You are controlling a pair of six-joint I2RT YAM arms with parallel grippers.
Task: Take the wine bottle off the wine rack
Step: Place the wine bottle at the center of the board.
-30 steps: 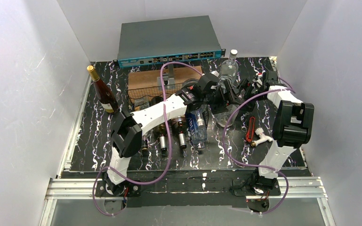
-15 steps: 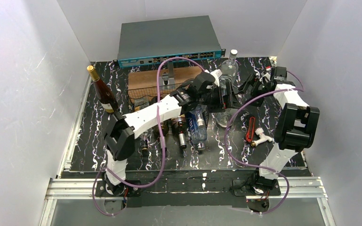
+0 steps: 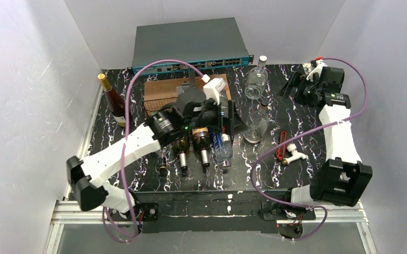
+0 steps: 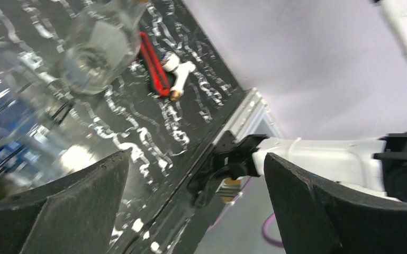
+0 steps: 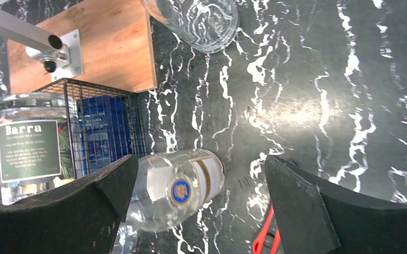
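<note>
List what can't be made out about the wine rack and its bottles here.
- Top view: the left arm covers most of the wine rack, hiding the bodies of the bottles; only necks show.
- Left wrist view: blur smears the blue bottle, which the left edge also cuts off.
- Right wrist view: the small print on the Barra bottle is too small to read.

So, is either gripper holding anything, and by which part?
Nothing is held: the left gripper and the right gripper both show open, empty jaws.
</note>
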